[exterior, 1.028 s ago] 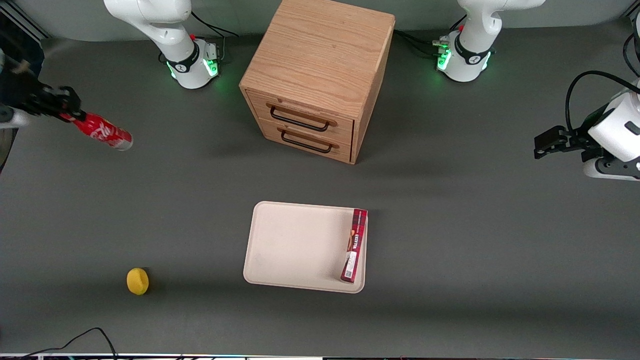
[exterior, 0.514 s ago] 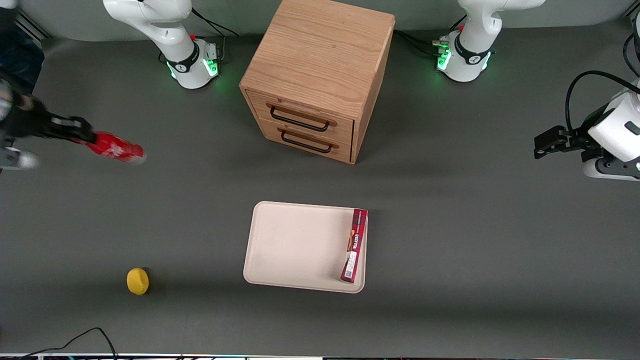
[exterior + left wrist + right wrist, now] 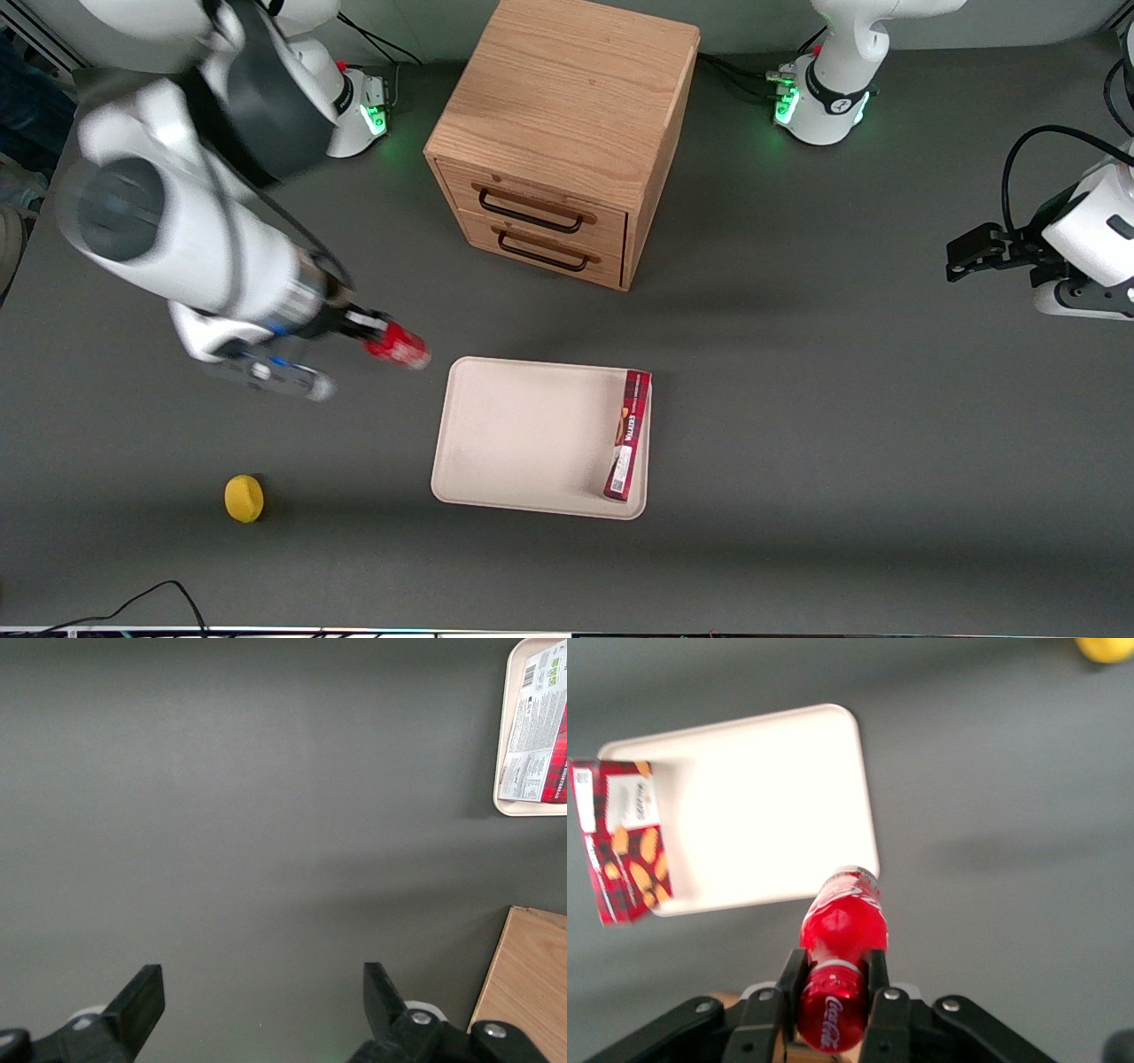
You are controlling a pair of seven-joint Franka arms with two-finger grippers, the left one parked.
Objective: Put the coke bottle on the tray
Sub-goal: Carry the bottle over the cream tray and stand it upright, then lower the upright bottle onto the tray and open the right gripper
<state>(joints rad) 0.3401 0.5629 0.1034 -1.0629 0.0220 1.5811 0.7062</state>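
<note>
A: Where is the small red coke bottle with the white script logo (image 3: 396, 345) just now?

B: Off the table, carried in the black two-finger gripper (image 3: 365, 326) of the working arm. Taking the flat cream-beige rectangular tray with rounded corners (image 3: 523, 434) as the landmark, the bottle hangs just outside the tray's corner that is farther from the front camera and toward the working arm's end of the table. It is not over the tray's surface.

A: And the claw itself?

B: Closed on the bottle. In the right wrist view the two fingers (image 3: 789, 979) press on either side of the coke bottle (image 3: 841, 957) at its capped end, and its silvery base points away from the gripper (image 3: 831, 981), close to the rim of the tray (image 3: 771, 806).

A: What is on the tray?

B: A long dark-red rectangular box with printed labels (image 3: 627, 434), lying along the tray's edge toward the parked arm's end of the table. The rest of the tray is bare.

A: Anything else around it?

B: A light wooden cabinet with two drawers and dark handles (image 3: 558, 142) stands farther from the front camera than the tray. A small yellow round fruit (image 3: 244, 497) sits on the dark grey table (image 3: 842, 443), well apart from the tray toward the working arm's end and nearer the camera than the bottle.
</note>
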